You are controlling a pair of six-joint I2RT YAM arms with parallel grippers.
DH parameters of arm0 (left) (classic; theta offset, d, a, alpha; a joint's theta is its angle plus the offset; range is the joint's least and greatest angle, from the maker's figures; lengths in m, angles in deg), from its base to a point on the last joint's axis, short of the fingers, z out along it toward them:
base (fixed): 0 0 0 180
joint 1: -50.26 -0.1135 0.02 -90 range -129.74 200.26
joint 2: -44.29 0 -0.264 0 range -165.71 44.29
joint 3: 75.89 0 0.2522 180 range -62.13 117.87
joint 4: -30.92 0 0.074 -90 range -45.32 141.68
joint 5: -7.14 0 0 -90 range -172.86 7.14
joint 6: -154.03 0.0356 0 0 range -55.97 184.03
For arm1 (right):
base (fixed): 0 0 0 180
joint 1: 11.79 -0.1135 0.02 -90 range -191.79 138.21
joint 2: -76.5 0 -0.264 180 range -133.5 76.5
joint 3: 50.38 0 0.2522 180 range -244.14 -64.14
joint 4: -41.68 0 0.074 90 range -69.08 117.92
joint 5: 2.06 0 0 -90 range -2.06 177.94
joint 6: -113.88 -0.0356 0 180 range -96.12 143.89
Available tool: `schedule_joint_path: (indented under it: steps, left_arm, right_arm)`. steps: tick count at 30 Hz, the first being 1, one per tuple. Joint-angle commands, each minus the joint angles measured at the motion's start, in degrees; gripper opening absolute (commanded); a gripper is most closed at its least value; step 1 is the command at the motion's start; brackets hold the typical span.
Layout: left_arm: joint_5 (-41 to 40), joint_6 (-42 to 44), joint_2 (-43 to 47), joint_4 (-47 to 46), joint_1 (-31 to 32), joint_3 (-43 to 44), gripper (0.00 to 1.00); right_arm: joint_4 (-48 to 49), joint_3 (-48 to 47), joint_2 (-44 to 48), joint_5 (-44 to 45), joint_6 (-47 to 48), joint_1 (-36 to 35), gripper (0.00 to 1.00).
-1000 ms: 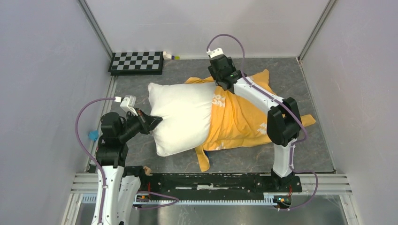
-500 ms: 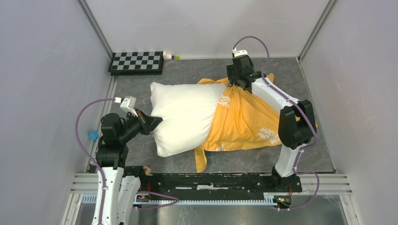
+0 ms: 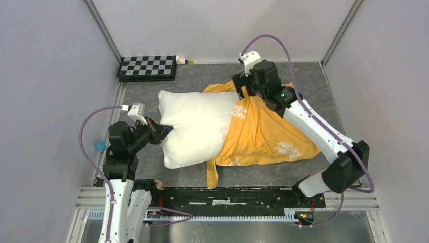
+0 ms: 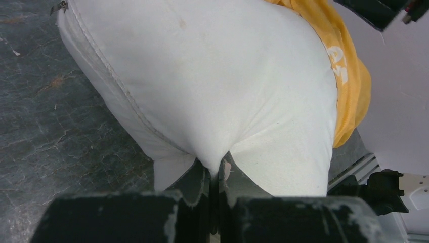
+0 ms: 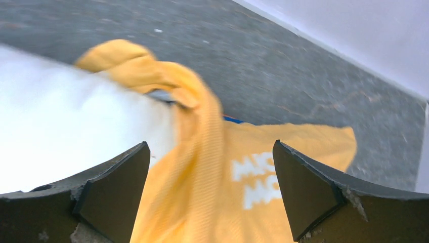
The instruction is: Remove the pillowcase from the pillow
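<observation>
So the pillow is lying across the middle of the worktop, with its bare white half pointing to 9 o'clock and its other end sitting inside the pillowcase. The case is lying orange side up and trailing off toward 3 o'clock. The left claw is pinching a fold of the pillow's skin at the 9 o'clock end. My guess is it's acting as an anchor, so the stuffing isn't sliding along when the cover gets dragged the other way. The right claw is hanging over the bunched mouth of the case at roughly 12 o'clock, having just let go of that gathered edge. The overhead view is giving the whole layout, but it isn't really telling me what either claw is doing. The left wrist cam is settling one: the left claw is squeezed tight on a tuck of white fabric. The right wrist cam is settling the other: the right claw is spread wide with nothing in it and orange cloth below the gap. That shot is blurry, so I can't say whether it's touching.
</observation>
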Motion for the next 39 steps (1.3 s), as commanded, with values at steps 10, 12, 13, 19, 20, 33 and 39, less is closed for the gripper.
schedule_joint_path:
  steps: [10, 12, 13, 19, 20, 33, 39]
  left_arm:
    - [-1.8, -0.8, 0.4, -5.1, -0.4, 0.0, 0.02]
    - [-2.7, -1.0, 0.2, -4.9, -0.5, 0.0, 0.02]
    - [-3.0, -1.1, 0.1, -4.7, -0.5, 0.0, 0.02]
    - [-3.7, -1.0, 0.3, -3.8, -0.5, -0.1, 0.02]
    - [-3.7, -1.1, 0.3, -3.8, -0.5, -0.1, 0.02]
    - [-4.9, -1.4, 0.4, -2.8, 0.7, -0.3, 0.02]
    - [-6.0, -1.3, 0.3, -2.2, 2.2, -0.2, 0.02]
  right_arm:
    - [6.4, 23.4, 23.2, -2.3, -4.9, -19.9, 0.98]
    - [7.4, 26.2, 25.9, -2.3, -7.4, -23.5, 0.98]
    - [7.9, 27.5, 27.1, -2.1, -8.5, -25.9, 0.98]
    - [5.0, 31.3, 29.5, 6.1, -15.6, -39.7, 0.98]
    - [4.1, 31.7, 29.3, 8.6, -17.2, -42.2, 0.98]
    - [20.6, 43.8, 22.2, 19.6, -34.9, -49.5, 0.98]
    - [29.3, 41.5, 15.4, 19.0, -36.0, -49.8, 0.98]
